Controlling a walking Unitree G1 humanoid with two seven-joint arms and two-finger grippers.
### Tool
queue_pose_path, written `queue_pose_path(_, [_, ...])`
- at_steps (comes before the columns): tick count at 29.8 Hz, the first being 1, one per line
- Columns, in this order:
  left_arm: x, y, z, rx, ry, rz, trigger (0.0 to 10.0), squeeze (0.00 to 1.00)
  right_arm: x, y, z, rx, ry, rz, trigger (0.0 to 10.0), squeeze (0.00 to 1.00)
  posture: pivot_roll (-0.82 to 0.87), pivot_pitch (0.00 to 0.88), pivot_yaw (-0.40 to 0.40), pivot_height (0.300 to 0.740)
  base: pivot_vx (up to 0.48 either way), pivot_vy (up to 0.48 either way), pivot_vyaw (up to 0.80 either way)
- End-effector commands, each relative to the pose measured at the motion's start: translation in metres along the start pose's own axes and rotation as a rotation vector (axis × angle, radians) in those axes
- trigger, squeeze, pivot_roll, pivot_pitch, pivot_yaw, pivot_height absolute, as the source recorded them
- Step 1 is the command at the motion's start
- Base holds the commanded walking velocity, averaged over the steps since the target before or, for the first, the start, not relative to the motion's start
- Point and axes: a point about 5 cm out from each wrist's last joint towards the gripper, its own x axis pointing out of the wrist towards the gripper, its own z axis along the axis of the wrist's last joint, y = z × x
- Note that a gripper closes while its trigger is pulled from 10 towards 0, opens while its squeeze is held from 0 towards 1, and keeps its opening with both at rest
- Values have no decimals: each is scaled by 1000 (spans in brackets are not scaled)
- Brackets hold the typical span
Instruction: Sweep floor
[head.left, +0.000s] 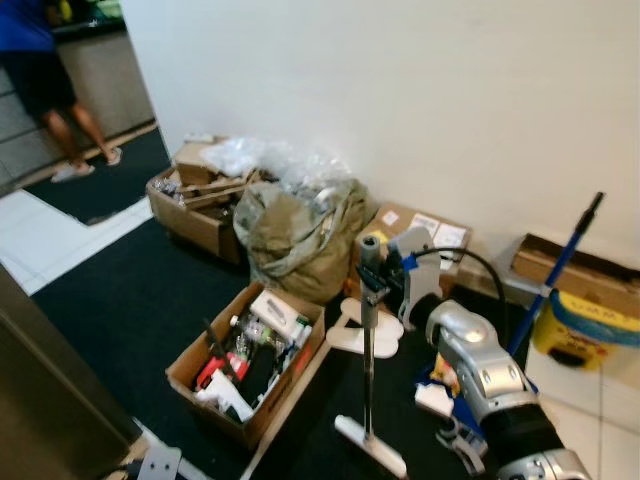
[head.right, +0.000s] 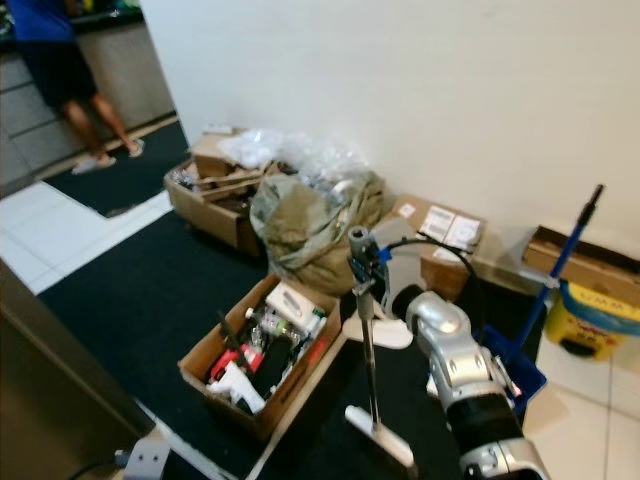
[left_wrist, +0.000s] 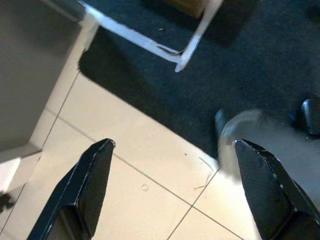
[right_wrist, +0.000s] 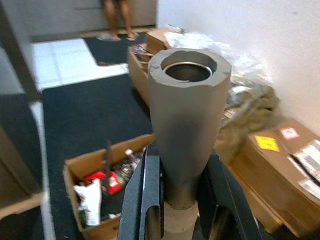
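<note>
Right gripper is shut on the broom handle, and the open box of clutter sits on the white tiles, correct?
Not quite. The right gripper does grip the broom handle, but the open box sits on the black carpet, as the left eye view shows.

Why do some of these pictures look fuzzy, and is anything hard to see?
Left eye and right eye views: slightly soft overall, evenly lit, white wall bright. Right wrist view: the broom handle held by the right gripper looms large and sharp; the boxes behind are softer. Left wrist view: the left gripper is crisp, but a pale blurred shape smears beside one finger.
</note>
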Motion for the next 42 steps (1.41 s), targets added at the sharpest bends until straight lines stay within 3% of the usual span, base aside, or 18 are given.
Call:
queue_pose_path(1, [-2, 2, -7, 2, 16, 5, 10000, 0, 7, 12, 0, -31, -10, 24, 10000, 0, -78, 0, -23, 740, 0, 0, 0])
queue_pose_path(7, [-2, 2, -8, 22, 14, 29, 10000, 0, 14, 28, -7, -43, 16, 59, 10000, 0, -82, 0, -62, 740, 0, 0, 0])
queue_pose_path(10, [-2, 2, -8, 15, 10, 35, 10000, 0, 16, 36, -8, -62, 29, 110, 10000, 0, -73, 0, -118, 740, 0, 0, 0])
queue_pose_path(17, [-2, 0, -7, -11, 3, 35, 10000, 0, 19, 36, -11, -63, 34, 124, 10000, 0, -44, 0, -139, 740, 0, 0, 0])
queue_pose_path(20, [-2, 0, -7, -7, 7, 27, 10000, 0, 23, 37, -9, -54, 19, 108, 10000, 0, -39, 0, -113, 740, 0, -204, 0])
queue_pose_path(37, [-2, 4, -7, 16, 19, 22, 10000, 0, 25, 32, -11, -17, 28, 54, 10000, 0, -46, 0, -85, 740, 0, -480, 0])
queue_pose_path(42, [-2, 5, -8, 15, 21, 22, 10000, 0, 24, 31, -10, 62, 40, 108, 10000, 0, -45, 0, -81, 740, 0, -480, 0])
